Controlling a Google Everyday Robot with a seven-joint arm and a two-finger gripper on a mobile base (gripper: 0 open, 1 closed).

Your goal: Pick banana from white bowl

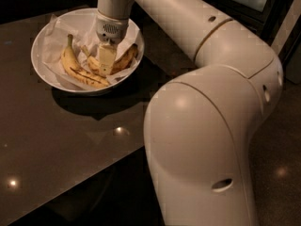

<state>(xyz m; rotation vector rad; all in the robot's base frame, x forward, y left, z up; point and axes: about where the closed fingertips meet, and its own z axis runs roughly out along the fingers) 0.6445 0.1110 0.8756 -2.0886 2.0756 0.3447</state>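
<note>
The gripper (106, 62), satin cream plastic, sits down in the smooth white bowl (40, 72) lined with crumpled matt paper (51, 41), on a dark, mirror-polished table (56, 140).

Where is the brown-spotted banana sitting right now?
In the camera view, the banana lies in the right half of the white bowl at upper left, right of a brighter banana, with the gripper down over its middle.
</note>
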